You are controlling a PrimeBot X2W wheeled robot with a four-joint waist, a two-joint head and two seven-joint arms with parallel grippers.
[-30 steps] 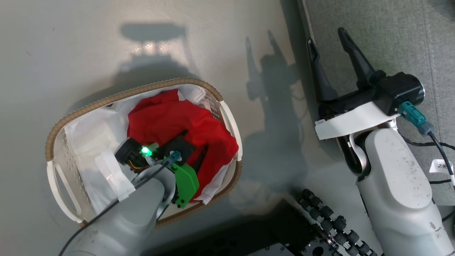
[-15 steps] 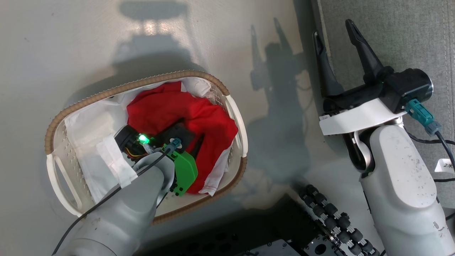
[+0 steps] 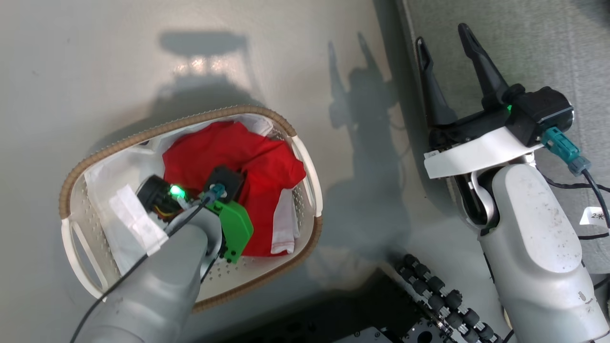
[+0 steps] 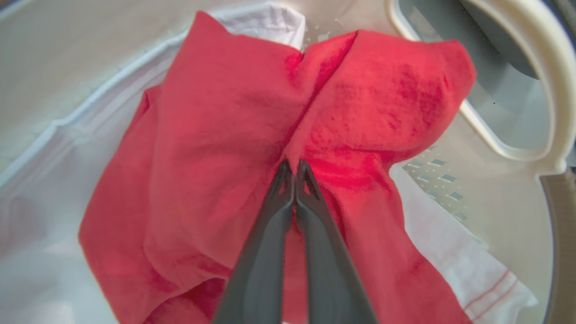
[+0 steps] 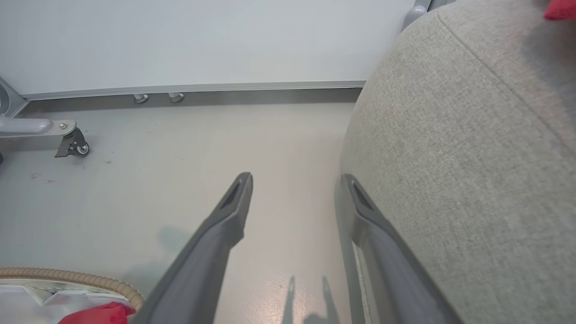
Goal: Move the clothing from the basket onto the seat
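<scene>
Two long dark fingers of the left gripper (image 4: 294, 167) are pressed together, pinching a fold of the bright red sports clothing with white striped trim (image 4: 216, 135) between their tips. That clothing (image 3: 248, 162) lies bunched inside the oval white perforated plastic basket with a brown woven rim (image 3: 167, 125), toward its 2 o'clock side. It rests over the white cloth liner (image 3: 114, 181), and a white hem hangs at the heap's 5 o'clock edge. The basket stands on the pale glossy floor (image 3: 119, 57) at 8 o'clock in the head view, and the grey left forearm (image 3: 157, 295) reaches into it from 7 o'clock. The right gripper (image 3: 441, 40) hovers at 2 o'clock in that view, fingers spread wide and holding nothing, over the border between the floor and the large grey fabric-upholstered seat (image 3: 524, 52). In the right wrist view the seat (image 5: 472, 157) takes the 3 o'clock side, just beside one finger; I cannot tell whether they touch.
</scene>
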